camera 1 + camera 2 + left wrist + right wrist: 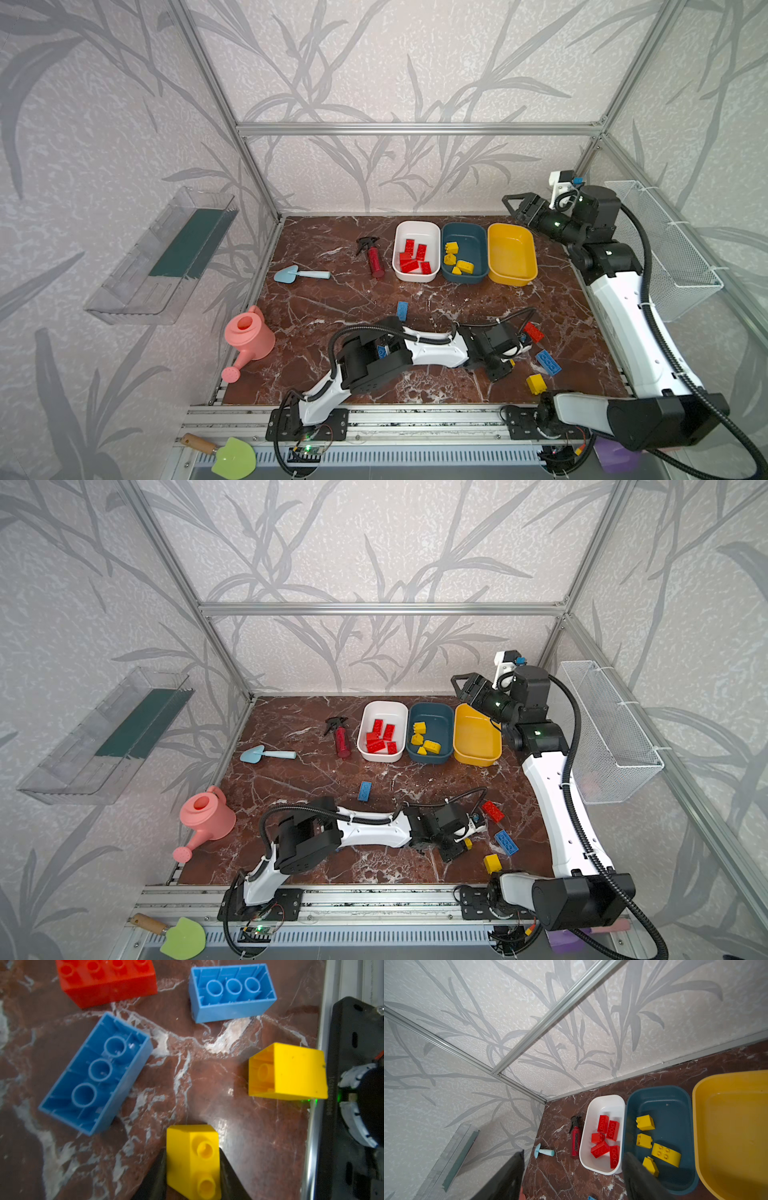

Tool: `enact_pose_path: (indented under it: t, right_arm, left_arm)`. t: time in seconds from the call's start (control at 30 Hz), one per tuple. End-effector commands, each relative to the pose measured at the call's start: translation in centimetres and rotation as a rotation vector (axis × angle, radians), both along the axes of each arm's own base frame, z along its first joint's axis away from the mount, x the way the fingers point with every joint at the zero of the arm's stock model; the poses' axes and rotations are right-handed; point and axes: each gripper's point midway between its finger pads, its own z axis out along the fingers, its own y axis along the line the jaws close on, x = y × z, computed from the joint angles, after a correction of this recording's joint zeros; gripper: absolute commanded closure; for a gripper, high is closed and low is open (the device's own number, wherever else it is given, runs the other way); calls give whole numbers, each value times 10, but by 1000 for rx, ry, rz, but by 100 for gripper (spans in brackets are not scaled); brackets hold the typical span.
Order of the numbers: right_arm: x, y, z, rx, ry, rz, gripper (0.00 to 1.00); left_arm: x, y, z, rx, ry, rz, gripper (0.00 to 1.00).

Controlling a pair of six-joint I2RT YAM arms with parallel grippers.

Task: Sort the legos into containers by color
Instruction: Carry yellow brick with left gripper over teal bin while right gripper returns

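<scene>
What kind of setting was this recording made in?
Probably a staged robot test cell, not a real room: an aluminium frame holds leaf-print wall panels around a marble-look tabletop, with toy props like the pink watering can.

Both top views look steeply down from the front over the whole table (316, 299), with the yellow tub (511, 255) at the back. The left wrist camera sits close above a yellow brick (192, 1157). The right wrist camera, beside that tub, shares it with the top views.

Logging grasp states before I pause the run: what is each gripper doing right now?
The left gripper is closed on a small yellow brick.
The right gripper is open and holds nothing.
</scene>
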Motion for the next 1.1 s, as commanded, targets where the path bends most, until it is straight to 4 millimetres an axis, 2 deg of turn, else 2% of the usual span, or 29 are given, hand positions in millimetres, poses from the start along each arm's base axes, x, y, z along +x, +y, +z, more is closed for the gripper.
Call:
enact_pose_path:
  t: [0.0, 0.13, 0.23, 0.43, 0.6, 0.7, 0.83, 1.07]
  right_arm:
    - [-6, -4, 0, -12, -30, -12, 25]
    - [-9, -8, -23, -27, 11, -37, 25]
    - [-10, -13, -46, -37, 48, -61, 25]
    - [-14, -22, -94, -63, 142, -109, 25]
    - [-27, -39, -131, -106, 230, -200, 25]
    - [-38, -47, -149, -122, 276, -242, 24]
    - [-53, -50, -169, -132, 330, -260, 24]
    - [-86, -65, -214, -195, 509, -327, 22]
  left_arm:
    - [13, 17, 11, 11, 13, 44, 66]
    - [32, 30, 31, -13, 6, 98, 67]
    - [54, 49, 49, -33, -3, 161, 66]
    - [111, 92, 85, -59, -33, 312, 66]
    - [165, 116, 99, -46, -40, 422, 65]
    - [190, 120, 105, -55, -41, 459, 65]
    - [222, 116, 110, -56, -45, 483, 65]
    - [266, 101, 99, -31, -33, 493, 66]
